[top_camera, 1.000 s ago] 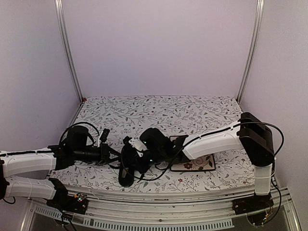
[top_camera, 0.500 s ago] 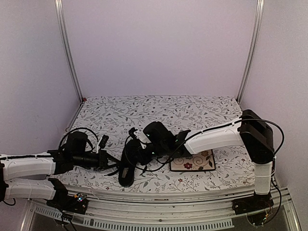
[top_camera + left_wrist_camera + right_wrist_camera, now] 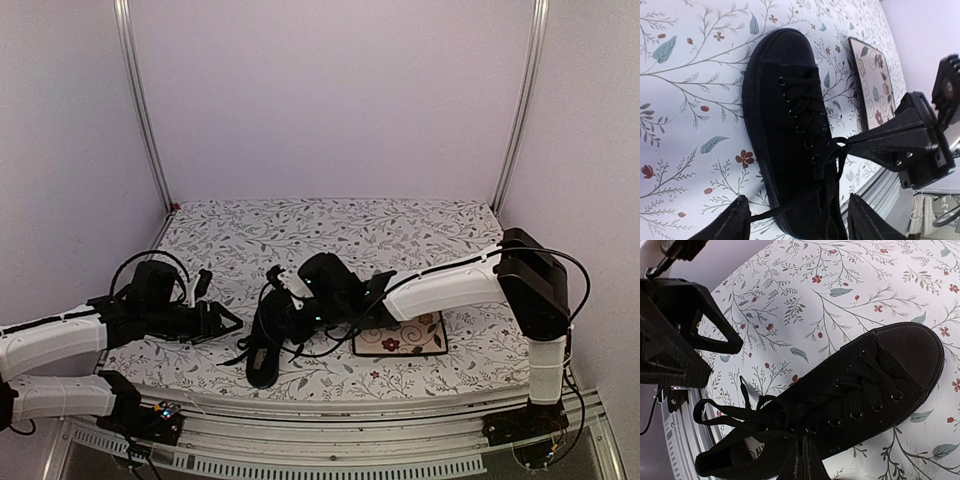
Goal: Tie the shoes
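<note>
The black shoe (image 3: 262, 358) lies on the floral cloth, its toe pointing away from the near edge. In the left wrist view the shoe (image 3: 785, 100) fills the middle, and one loose lace (image 3: 760, 216) trails off its side. My left gripper (image 3: 222, 325) stands open just left of the shoe with nothing between its fingers (image 3: 725, 225). My right gripper (image 3: 804, 442) is shut on a lace over the shoe's opening, beside the pale insole label (image 3: 752, 452). Its tip (image 3: 852, 142) pinches a lace loop. More loose laces (image 3: 725, 412) spill toward the heel side.
A square floral plate (image 3: 400, 340) lies just right of the shoe, under my right arm. The table's metal front rail (image 3: 875, 192) runs close behind the shoe's heel. Pale walls and upright posts (image 3: 140, 110) close in the back and sides.
My left gripper has opened, let go of the lace and drawn back a little to the left. The right gripper stays shut on its lace over the shoe.
</note>
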